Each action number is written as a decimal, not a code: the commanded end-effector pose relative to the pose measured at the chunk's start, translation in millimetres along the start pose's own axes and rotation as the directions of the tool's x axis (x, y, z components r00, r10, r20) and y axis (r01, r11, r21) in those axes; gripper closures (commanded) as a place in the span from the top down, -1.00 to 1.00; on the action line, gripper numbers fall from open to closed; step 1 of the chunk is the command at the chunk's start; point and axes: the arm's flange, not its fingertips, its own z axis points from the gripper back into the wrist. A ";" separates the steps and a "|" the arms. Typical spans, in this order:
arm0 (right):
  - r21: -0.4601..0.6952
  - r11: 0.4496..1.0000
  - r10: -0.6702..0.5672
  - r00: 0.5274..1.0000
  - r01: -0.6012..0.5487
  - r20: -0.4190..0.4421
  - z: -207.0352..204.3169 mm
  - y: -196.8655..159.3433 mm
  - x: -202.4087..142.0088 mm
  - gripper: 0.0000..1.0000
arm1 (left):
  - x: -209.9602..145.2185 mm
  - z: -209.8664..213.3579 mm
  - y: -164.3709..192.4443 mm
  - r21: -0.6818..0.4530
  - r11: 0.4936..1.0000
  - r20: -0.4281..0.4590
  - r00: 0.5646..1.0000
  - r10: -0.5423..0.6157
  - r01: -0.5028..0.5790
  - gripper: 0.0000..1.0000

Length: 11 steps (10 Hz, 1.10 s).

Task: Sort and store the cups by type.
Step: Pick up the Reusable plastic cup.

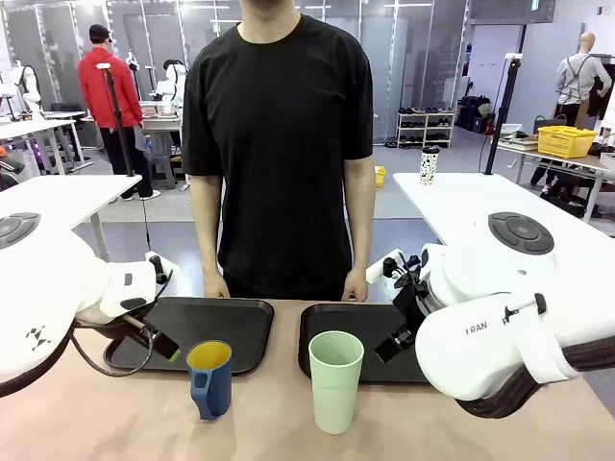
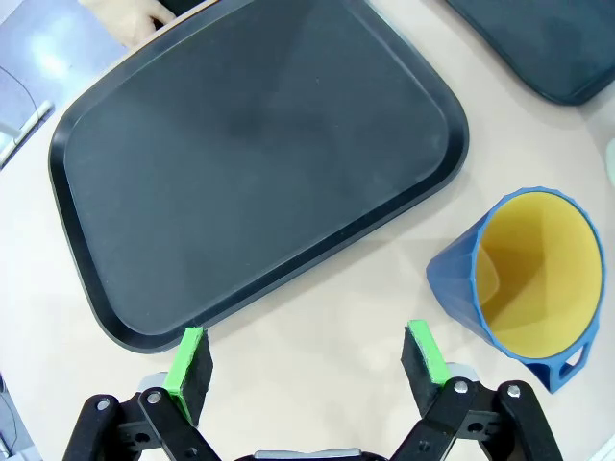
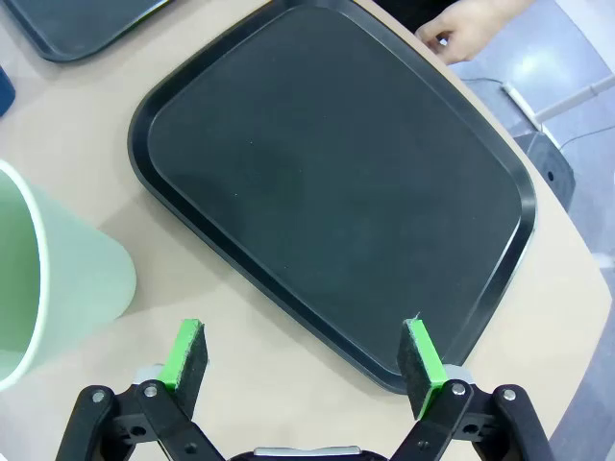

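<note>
A dark blue mug (image 1: 209,376) with a yellow inside stands on the table in front of the left black tray (image 1: 240,331). A taller pale mint-green tumbler (image 1: 335,379) stands in front of the right black tray (image 1: 322,331). My left gripper (image 1: 163,344) hovers over the near edge of the left tray. In the left wrist view the left gripper (image 2: 306,370) is open and holds nothing, with the mug (image 2: 528,279) off to its right. My right gripper (image 3: 303,370) is open over the right tray's near edge (image 3: 288,317), and the tumbler (image 3: 48,288) is at its left.
A person stands at the far side with a hand (image 2: 135,14) by the left tray and the other hand (image 3: 471,29) by the right tray. Both trays are bare. A white cup with dark spots (image 1: 429,165) stands on a distant table.
</note>
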 end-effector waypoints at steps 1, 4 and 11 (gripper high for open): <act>0.001 1.000 -0.003 1.000 0.003 0.000 0.0 -0.2 -0.1 1.00 | 0.0 0.0 0.1 0.000 1.000 0.000 1.000 0.000 0.000 1.00; 0.001 1.000 -0.003 1.000 0.003 0.000 0.0 -0.2 -0.1 1.00 | 0.0 0.0 0.1 0.000 1.000 0.000 1.000 0.000 0.000 1.00; 0.001 1.000 -0.003 1.000 0.003 0.000 0.0 -0.2 -0.1 1.00 | 0.0 0.0 0.1 0.000 1.000 0.000 1.000 0.000 0.000 1.00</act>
